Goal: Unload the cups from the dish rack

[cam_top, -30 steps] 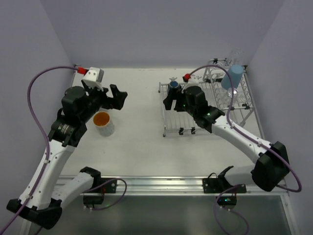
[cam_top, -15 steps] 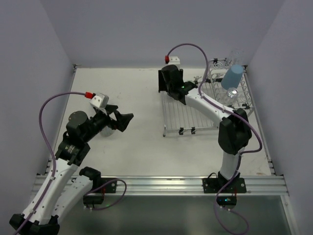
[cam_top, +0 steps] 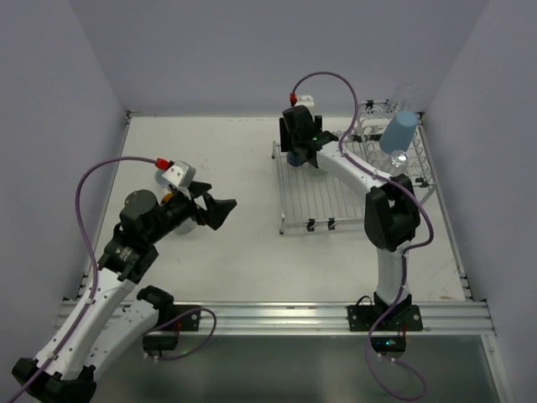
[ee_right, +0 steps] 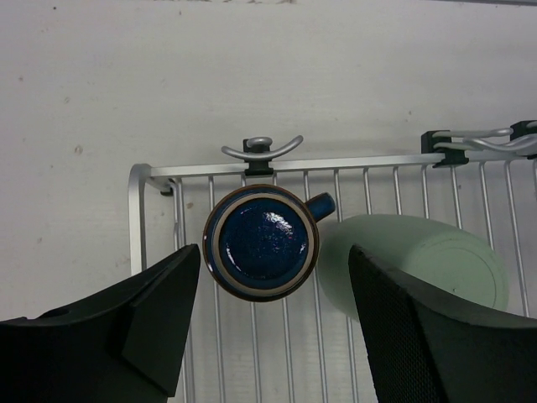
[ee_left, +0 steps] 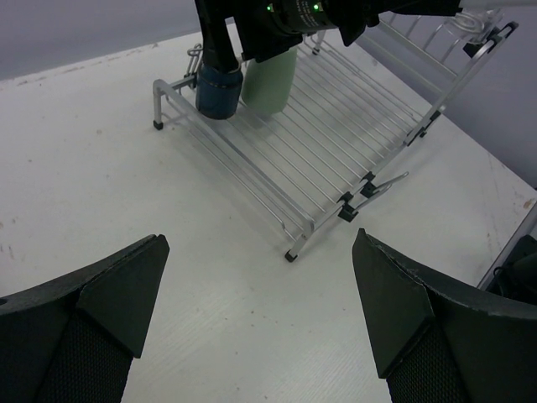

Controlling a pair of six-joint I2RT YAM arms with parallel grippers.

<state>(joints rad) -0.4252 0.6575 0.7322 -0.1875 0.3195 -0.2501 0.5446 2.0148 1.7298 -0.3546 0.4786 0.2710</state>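
Dark blue handled ceramic mug (ee_right: 261,243): upside down, base up, in the far-left corner of the flat grid part of the silver wire dish rack (cam_top: 323,197); handle points toward the pale green plastic tumbler (ee_right: 411,273) just beside it on the same grid. Light blue tumbler (cam_top: 398,133) sits on the rack's raised slotted section to the right, with a clear glass (cam_top: 406,91) behind it at the far corner. Right claw (ee_right: 270,252): spread wide, hanging above the mug with one finger on each side of it. It holds nothing; contact with the mug cannot be told from the wrist view. Left claw (ee_left: 260,243): also wide, empty, over bare white worktop (cam_top: 235,168), well apart from the rack and facing it.
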